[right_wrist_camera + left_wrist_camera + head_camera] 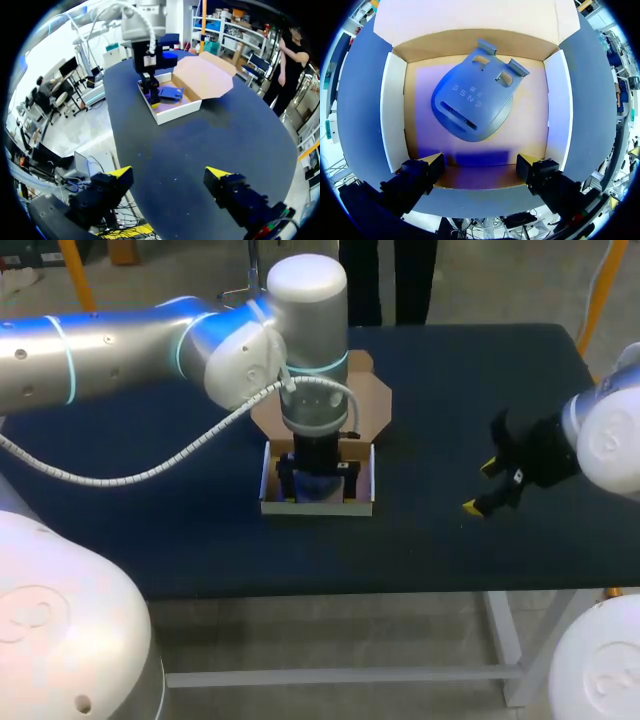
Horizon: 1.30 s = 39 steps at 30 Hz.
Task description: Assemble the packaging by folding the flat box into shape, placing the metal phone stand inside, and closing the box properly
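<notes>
The stand (472, 100) lies flat in the box (392, 110), just ahead of the spread, empty fingers of the left gripper (481, 167), its long axis slanted across them and the open lid (465, 15) beyond it, while the right gripper (170, 175), also spread and empty, is well apart.

Matt, seemingly metal stand (472, 102); cardboard box (470, 47)

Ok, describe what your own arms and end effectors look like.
The left arm has glossy silver-grey rounded links, white joint caps, glowing cyan rings and a white corrugated cable running alongside. The right arm shows the same white-silver casing. The left end effector and right end effector are black and boxy, each with two fingers tipped bright yellow.
</notes>
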Available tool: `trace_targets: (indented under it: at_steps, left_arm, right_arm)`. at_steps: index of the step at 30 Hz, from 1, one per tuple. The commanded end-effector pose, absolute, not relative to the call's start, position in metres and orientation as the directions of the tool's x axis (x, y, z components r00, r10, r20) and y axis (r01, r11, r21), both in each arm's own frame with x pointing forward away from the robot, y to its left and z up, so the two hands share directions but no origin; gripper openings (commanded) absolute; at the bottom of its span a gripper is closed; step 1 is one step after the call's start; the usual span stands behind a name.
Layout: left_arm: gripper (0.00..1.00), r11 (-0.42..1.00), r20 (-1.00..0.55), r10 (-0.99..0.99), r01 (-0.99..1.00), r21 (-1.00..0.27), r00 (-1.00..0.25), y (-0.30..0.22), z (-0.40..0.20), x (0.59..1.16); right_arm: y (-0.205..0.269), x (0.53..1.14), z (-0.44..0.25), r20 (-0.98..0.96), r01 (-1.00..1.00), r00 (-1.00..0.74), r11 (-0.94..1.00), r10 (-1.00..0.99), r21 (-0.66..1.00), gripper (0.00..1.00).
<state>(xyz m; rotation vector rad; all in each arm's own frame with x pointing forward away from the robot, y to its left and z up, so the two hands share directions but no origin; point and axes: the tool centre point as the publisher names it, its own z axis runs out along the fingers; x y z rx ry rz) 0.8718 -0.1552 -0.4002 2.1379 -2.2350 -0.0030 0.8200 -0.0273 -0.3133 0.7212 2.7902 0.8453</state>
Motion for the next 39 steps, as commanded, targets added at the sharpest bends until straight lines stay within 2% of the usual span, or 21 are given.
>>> trace_targets:
  at_steps: [1,26,39]
  left_arm:
    - [1.00,0.041,0.030,-0.999,-0.999,0.029,-0.040,-0.155,-0.400,0.861]
    - [1.00,-0.001,0.036,-0.999,-0.999,0.045,0.002,-0.153,-0.404,0.792]
    - [1.00,-0.011,0.039,-0.999,-1.000,0.002,0.011,-0.153,-0.394,0.795]
  right_arm:
    - [-0.028,0.819,-0.313,0.008,0.404,-0.876,0.726,0.481,0.556,1.00]
    - [-0.028,0.819,-0.313,0.008,0.404,-0.876,0.726,0.481,0.556,1.00]
    - [-0.028,0.819,-0.313,0.008,0.404,-0.876,0.726,0.481,0.556,1.00]
